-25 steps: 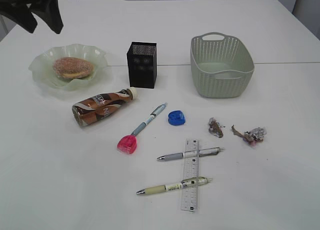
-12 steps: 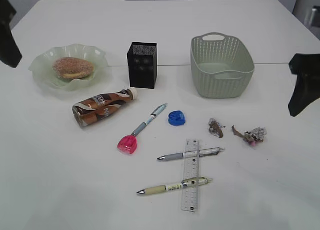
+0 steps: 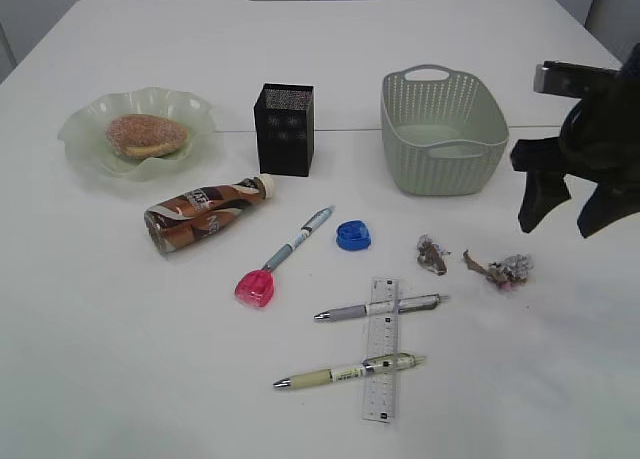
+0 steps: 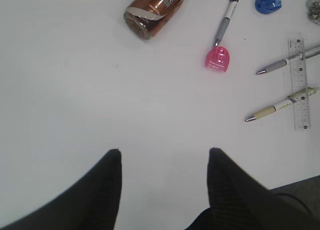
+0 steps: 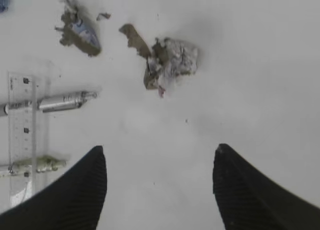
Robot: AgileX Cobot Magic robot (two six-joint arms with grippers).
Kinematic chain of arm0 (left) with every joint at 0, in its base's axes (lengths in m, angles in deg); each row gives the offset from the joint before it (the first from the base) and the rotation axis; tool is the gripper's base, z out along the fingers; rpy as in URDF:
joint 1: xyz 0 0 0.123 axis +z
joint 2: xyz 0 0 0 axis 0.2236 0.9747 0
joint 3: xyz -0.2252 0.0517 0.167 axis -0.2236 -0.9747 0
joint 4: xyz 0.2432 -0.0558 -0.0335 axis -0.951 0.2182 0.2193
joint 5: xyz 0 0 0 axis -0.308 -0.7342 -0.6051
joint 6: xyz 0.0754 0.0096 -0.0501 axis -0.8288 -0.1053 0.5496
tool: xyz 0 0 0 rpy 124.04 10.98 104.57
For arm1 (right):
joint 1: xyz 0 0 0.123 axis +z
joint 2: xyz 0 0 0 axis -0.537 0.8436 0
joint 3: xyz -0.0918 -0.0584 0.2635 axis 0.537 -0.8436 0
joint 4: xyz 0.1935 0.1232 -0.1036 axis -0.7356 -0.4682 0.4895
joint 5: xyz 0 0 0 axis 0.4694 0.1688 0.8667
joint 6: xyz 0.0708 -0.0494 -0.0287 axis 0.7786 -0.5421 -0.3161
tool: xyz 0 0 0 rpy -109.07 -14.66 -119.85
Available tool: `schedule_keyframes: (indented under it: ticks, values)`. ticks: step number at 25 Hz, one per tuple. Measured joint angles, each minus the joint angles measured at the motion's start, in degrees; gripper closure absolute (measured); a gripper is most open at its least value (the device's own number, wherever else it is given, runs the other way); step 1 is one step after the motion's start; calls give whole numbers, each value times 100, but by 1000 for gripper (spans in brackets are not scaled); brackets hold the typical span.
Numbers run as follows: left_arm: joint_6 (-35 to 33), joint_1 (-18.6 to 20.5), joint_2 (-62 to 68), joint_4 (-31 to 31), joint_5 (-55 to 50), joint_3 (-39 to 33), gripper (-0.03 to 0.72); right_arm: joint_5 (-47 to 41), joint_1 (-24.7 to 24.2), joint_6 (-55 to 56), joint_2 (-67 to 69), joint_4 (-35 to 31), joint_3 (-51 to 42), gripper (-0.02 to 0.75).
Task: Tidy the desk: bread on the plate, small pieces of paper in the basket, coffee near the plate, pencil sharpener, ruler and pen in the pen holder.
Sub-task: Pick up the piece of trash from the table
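Right now the right gripper (image 3: 562,211) hangs at the right edge of the exterior view, jaws spread wide, nothing between them; its fingertips (image 5: 95,157) frame bare desk in the right wrist view. Just above them in that view lie the small pieces of paper (image 5: 167,62), a second scrap (image 5: 77,32) at upper left, both on the desk (image 3: 120,359), apart from the gripper. Left gripper (image 4: 164,157) shows only in the left wrist view, bottom of frame, also wide apart and empty over bare tabletop.

Centre-bottom of the exterior view: clear ruler (image 3: 381,349) lies flat with a grey pen (image 3: 378,307) and a yellowish pen (image 3: 345,372) crossing it. A third pen (image 3: 297,239) sits angled at centre, tip touching a pink pencil sharpener (image 3: 254,288). Blue sharpener (image 3: 352,235) just right of that pen.

Coffee (image 3: 205,214) lies on its side, left of centre, below the plate (image 3: 80,129). Bread (image 3: 146,135) is on the plate, upper left. Pen holder (image 3: 284,129) stands upright at upper centre. Basket (image 3: 443,129) sits upper right, nothing visible inside.
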Motion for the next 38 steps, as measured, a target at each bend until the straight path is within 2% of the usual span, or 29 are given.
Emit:
schedule_keyframes:
  ticks: [6, 17, 22, 28, 33, 38]
  values:
    - [0, 0, 0, -159, -11, 0, 284, 281, 0, -448, 630, 22, 579, 246]
    - [0, 0, 0, -263, -11, 0, 284, 488, 0, -491, 1125, 30, 627, 246]
    - [0, 0, 0, -310, -11, 0, 284, 544, 136, -500, 1528, 223, 1038, 246]
    - [0, 0, 0, -358, -11, 0, 285, 126, 305, -500, 2007, 396, 1538, 246]
    - [0, 0, 0, -358, -11, 0, 286, -282, 305, -500, 2172, 885, 1551, 246]
    - [0, 0, 0, -391, -11, 0, 286, -317, 305, -500, 2172, 937, 1588, 246]
